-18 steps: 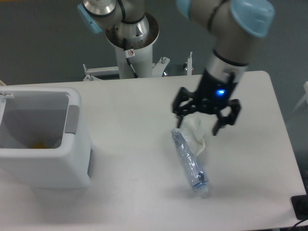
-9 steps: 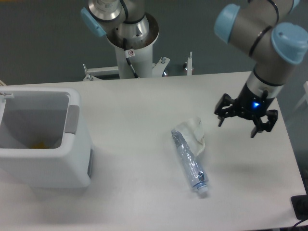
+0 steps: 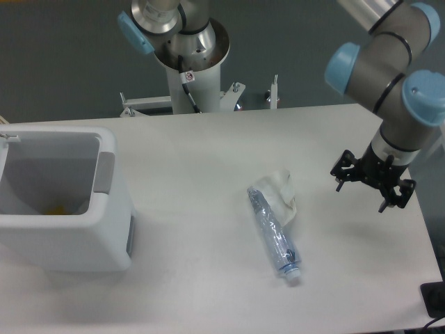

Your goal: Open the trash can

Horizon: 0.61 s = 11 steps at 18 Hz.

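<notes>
At far left on the white table (image 3: 201, 153): the trash can (image 3: 66, 236), a white boxy bin with rounded corners, standing upright, its top open and the inside visible; a small yellow scrap (image 3: 57, 207) lying at the bottom. Grey rectangular tab (image 3: 103, 172) on the right rim of the bin.

Behind, at top centre: the arm's metal base column (image 3: 189, 66), bolted to a bracket at the table's far edge, with a light-blue joint cap (image 3: 132, 31) at its upper left.

Near the table's middle: 1 crushed clear plastic bottle (image 3: 274, 235), lying on its side, cap end toward the near edge, its upper end touching a crumpled whitish wrapper (image 3: 284, 191).

Toward the right edge: the gripper (image 3: 372, 188), hanging above the tabletop below grey arm links with light-blue joints, fingers (image 3: 341, 172) spread apart and empty, touching nothing. Well apart from the trash can, with the bottle between the 2.

At the bottom right corner: a dark object (image 3: 434, 299), partly cut off, not identifiable.
</notes>
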Available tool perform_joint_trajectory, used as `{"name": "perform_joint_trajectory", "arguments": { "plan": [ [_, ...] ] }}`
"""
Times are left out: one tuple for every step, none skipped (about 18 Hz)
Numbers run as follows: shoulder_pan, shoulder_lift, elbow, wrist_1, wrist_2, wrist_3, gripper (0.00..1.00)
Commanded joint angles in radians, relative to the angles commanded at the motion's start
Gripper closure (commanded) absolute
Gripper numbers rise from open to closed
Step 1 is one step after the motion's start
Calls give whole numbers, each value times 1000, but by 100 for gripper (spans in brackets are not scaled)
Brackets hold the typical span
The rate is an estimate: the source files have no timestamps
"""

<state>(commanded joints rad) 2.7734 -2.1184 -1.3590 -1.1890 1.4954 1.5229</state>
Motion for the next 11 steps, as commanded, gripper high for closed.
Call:
{"name": "perform_joint_trajectory", "arguments": {
  "plan": [
    [0, -2, -8, 17, 14, 8, 0],
    [-2, -3, -8, 23, 20, 10, 0],
    [-5, -6, -11, 31, 22, 8, 0],
    [-8, -11, -11, 32, 31, 8, 0],
    [-11, -11, -11, 35, 57, 8, 0],
    [-12, -12, -12, 40, 78, 10, 0],
    [-14, -15, -14, 43, 85, 8, 0],
    [-15, -17, -12, 43, 85, 7, 0],
    [-17, -17, -12, 43, 85, 2, 0],
    [-18, -18, -14, 43, 86, -1, 0],
    [-18, -20, -12, 43, 86, -1, 0]
  ]
}}
